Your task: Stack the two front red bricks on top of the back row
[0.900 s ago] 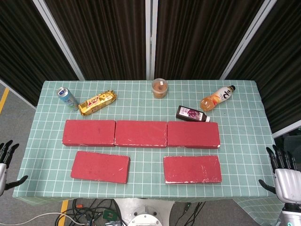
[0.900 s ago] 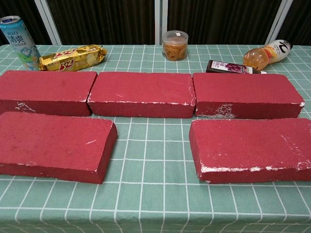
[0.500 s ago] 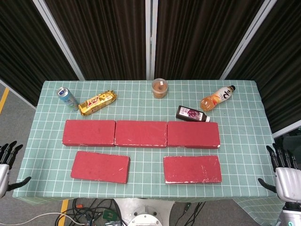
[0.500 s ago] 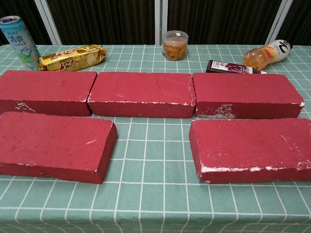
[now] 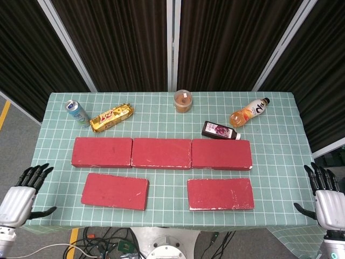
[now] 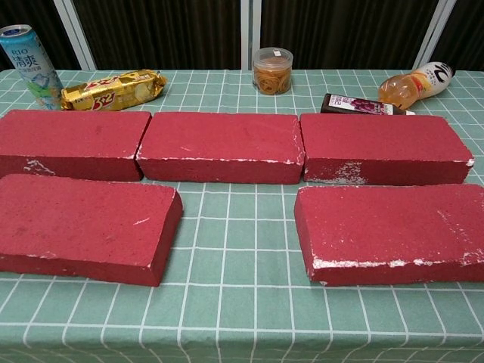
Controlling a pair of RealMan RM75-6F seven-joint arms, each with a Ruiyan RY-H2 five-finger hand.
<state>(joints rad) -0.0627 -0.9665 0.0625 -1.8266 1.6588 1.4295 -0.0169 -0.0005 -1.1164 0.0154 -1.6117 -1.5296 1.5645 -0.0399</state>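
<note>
front red bricks (image 5: 114, 191) (image 5: 220, 193) flat on table | left hand (image 5: 21, 197), right hand (image 5: 326, 202) empty, fingers spread, wrists cropped

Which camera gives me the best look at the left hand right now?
The head view. The left hand shows there at the lower left, over the table's edge, fingers spread and holding nothing, short of the front left brick. The chest view shows only bricks and tabletop items, no hand.
</note>
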